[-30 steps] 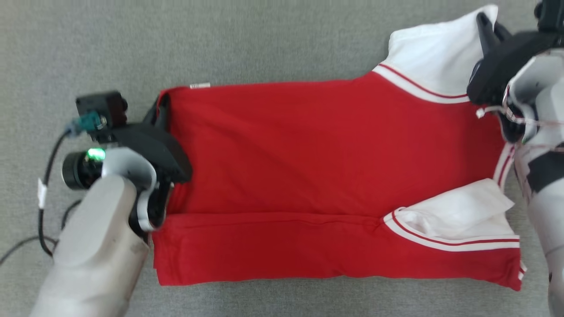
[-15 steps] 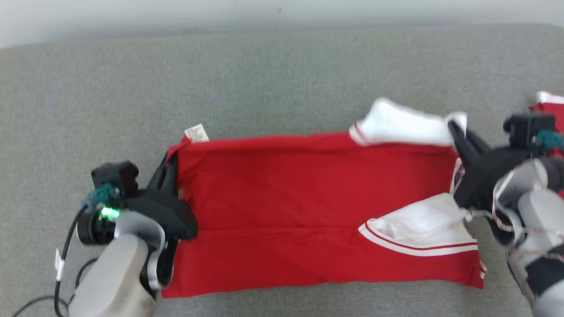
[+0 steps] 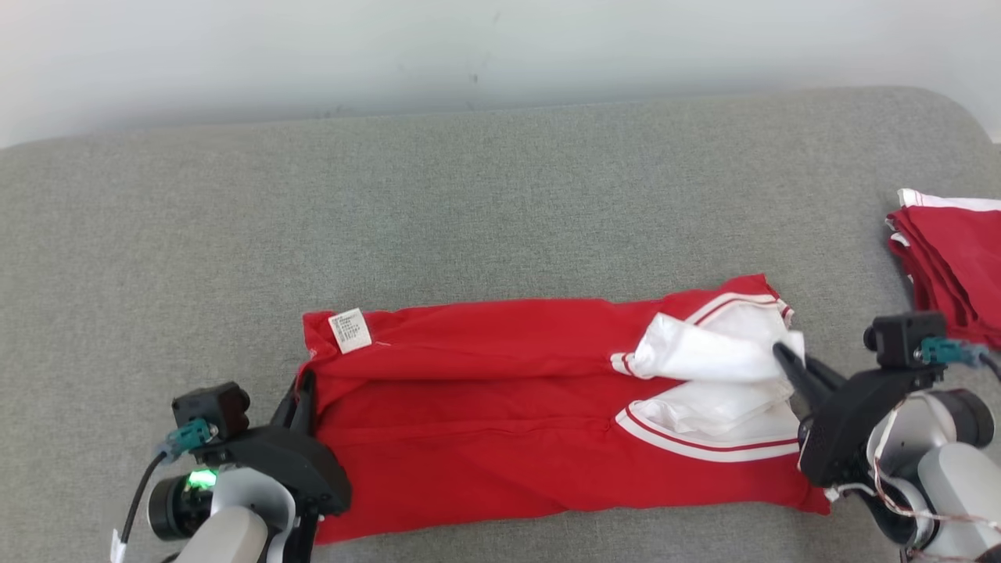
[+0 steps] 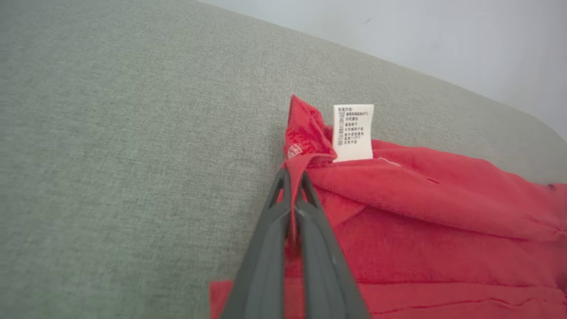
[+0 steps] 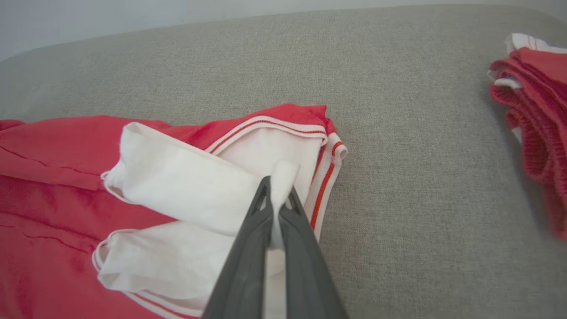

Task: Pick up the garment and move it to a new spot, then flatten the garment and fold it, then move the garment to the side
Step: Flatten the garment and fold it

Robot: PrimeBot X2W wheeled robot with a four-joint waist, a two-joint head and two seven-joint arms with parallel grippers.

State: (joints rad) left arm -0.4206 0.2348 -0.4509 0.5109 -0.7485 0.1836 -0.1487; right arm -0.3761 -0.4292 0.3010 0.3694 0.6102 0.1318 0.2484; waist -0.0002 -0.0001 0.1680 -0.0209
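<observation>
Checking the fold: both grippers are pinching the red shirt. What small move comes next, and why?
Probably lower both ends slightly and open the jaws. The left gripper pinches the hem by the care label, the right gripper the white sleeve, and the far flap of the red shirt lies folded over its middle, so releasing should set the fold.

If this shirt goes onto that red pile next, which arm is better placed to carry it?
Likely the right. The right gripper is shut on the shirt at its white sleeve, on the side nearest the red pile; the left gripper pinches the opposite end.
</observation>
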